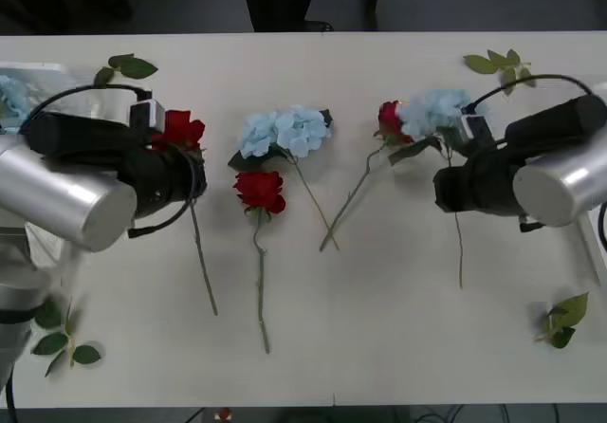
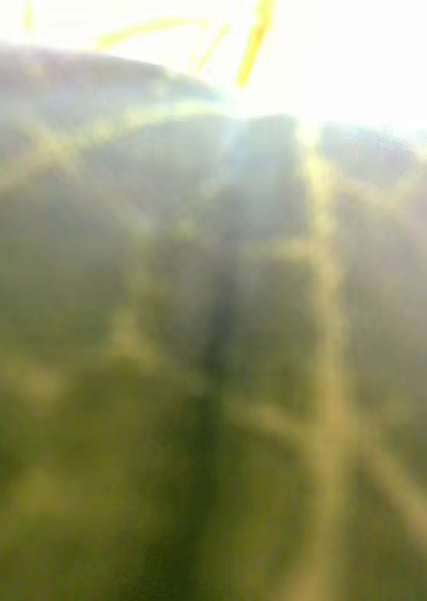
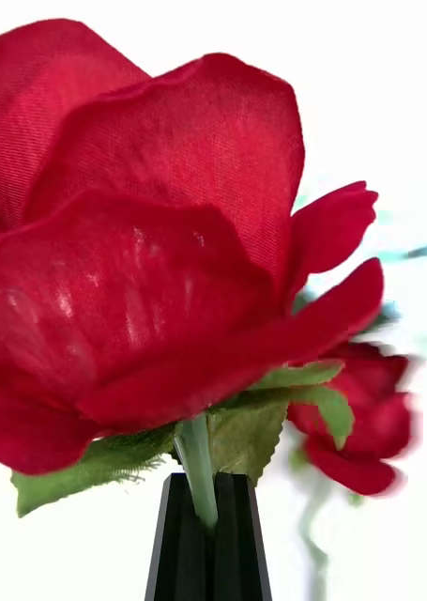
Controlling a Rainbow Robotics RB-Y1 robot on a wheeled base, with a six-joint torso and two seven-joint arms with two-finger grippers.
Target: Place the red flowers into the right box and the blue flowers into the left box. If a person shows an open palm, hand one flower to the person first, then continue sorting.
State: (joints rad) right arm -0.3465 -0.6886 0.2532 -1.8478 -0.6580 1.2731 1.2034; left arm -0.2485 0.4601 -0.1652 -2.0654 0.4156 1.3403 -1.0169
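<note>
Red flowers — three, blue flowers — three

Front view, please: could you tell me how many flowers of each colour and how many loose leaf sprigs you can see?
Red roses: 3
Blue hydrangeas: 3, one of them at the far left edge
Loose leaf sprigs: 4
Total: 10
</note>
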